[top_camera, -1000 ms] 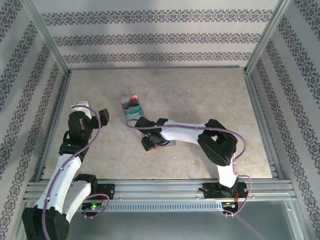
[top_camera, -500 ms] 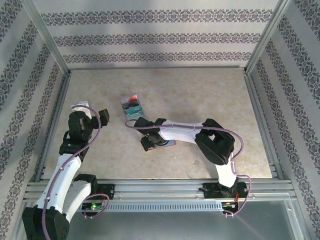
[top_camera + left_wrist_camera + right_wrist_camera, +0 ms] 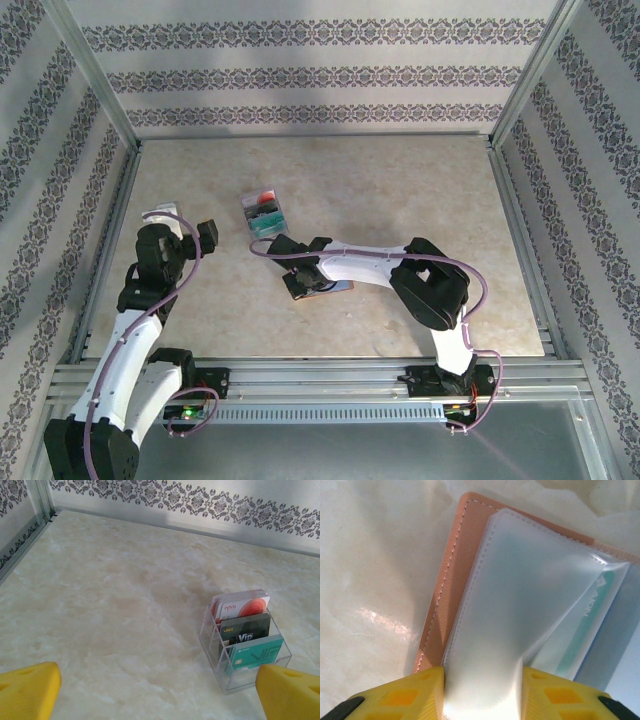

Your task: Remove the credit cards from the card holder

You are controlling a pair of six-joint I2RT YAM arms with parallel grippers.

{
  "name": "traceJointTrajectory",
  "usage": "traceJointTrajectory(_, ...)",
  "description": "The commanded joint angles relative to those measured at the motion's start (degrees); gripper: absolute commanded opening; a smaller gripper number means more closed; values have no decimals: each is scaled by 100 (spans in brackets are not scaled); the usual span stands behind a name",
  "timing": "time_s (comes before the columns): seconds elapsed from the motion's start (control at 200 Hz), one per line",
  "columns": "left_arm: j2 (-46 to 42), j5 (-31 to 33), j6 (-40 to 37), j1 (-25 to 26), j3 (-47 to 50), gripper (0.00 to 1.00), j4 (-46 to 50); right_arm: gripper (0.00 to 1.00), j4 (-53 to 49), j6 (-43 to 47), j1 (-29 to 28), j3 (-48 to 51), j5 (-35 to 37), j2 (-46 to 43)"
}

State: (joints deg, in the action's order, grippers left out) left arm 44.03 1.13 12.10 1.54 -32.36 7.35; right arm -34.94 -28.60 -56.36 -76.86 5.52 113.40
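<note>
The card holder [image 3: 445,580] lies open on the table, a tan cover with stitched rim and cloudy plastic pockets. My right gripper [image 3: 482,695] is down on it, its yellow fingers [image 3: 400,695] pinching a bunched inner pocket from both sides. A card with a teal edge [image 3: 585,622] shows inside a pocket further right; its face is partly visible. From above, the right gripper [image 3: 300,283] covers most of the card holder [image 3: 338,288]. My left gripper [image 3: 205,232] hangs open over bare table at the left, nothing between its fingertips [image 3: 30,690].
A clear plastic rack [image 3: 245,640] holds a red-and-white card, a black card and a teal card, standing behind the card holder [image 3: 266,213]. Patterned walls and metal rails enclose the table.
The right gripper's jaws have narrowed onto the inner pocket, and the right arm has shifted slightly. The left arm has stayed put.
</note>
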Motion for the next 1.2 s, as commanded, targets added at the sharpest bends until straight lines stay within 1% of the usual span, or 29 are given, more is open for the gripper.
traceJointTrajectory(0.0,-130,-51,4,48,-190,100,240,40,31,-50,129,132,-5,-135)
traceJointTrajectory(0.135,-166,-75,-21,48,-264,100,319,40,264,-135,233,296,-177,-278)
traceJointTrajectory(0.19,-176,-99,-32,48,-301,99,350,37,331,-156,269,350,-231,-325)
traceJointTrajectory(0.26,-182,-113,-49,48,-339,100,387,36,380,-170,301,389,-279,-376)
traceJointTrajectory(0.475,-211,-139,-58,49,-394,100,455,35,487,-147,346,417,-412,-416)
traceJointTrajectory(0.535,-219,-131,-65,48,-410,100,469,31,480,-155,340,417,-411,-409)
traceJointTrajectory(0.65,-244,-152,-88,48,-446,100,494,30,415,-194,352,442,-261,-464)
traceJointTrajectory(0.804,-259,-147,-172,48,-538,100,609,29,273,-233,376,541,144,-724)
traceJointTrajectory(0.899,-315,-121,-151,48,-552,100,602,31,215,-258,413,643,370,-843)
traceJointTrajectory(1.194,-378,-112,-163,47,-690,100,735,36,117,-363,604,1010,645,-1067)
